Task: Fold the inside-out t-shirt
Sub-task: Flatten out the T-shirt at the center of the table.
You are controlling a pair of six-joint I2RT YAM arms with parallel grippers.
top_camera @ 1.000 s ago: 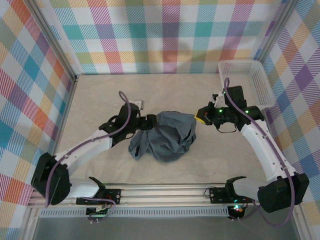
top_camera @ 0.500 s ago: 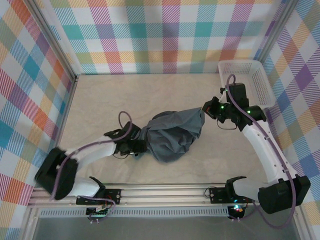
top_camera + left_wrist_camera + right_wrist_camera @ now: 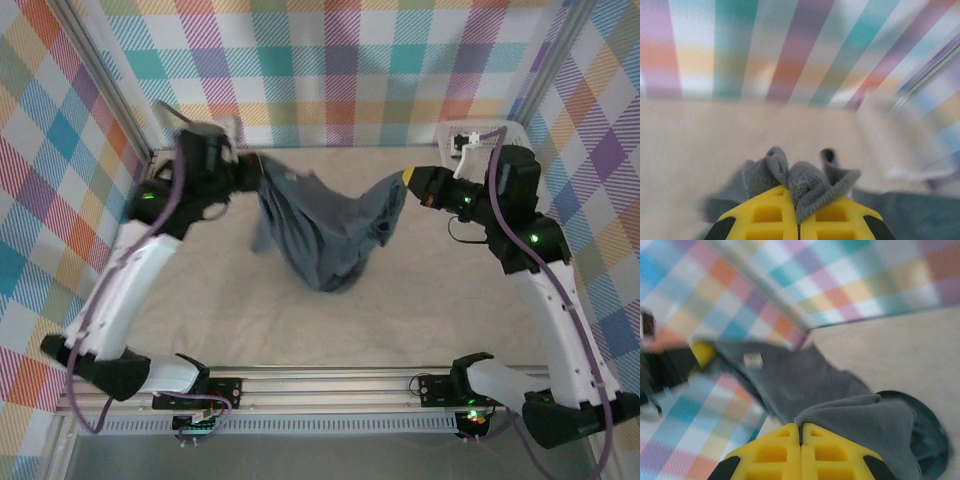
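Note:
The slate blue-grey t-shirt (image 3: pixel 325 228) hangs stretched between my two grippers above the back half of the table, its lower folds sagging toward the cloth-covered surface. My left gripper (image 3: pixel 255 170) is shut on its left end; in the left wrist view a bunched hem of the t-shirt (image 3: pixel 807 182) sticks up from between the yellow fingers (image 3: pixel 765 217). My right gripper (image 3: pixel 405 182) is shut on the right end; in the right wrist view the t-shirt (image 3: pixel 860 412) drapes away from the closed yellow fingers (image 3: pixel 837 452), a small white label (image 3: pixel 753 360) showing on it.
A white mesh basket (image 3: pixel 525 165) stands at the back right corner, close behind the right arm. Checked walls (image 3: pixel 330 70) close in the back and both sides. A metal rail (image 3: pixel 330 385) runs along the near edge.
Both grippers rose and swung toward the back, pulling apart. The t-shirt left its crumpled heap on the table and now hangs stretched between them. The left arm moved far up and back.

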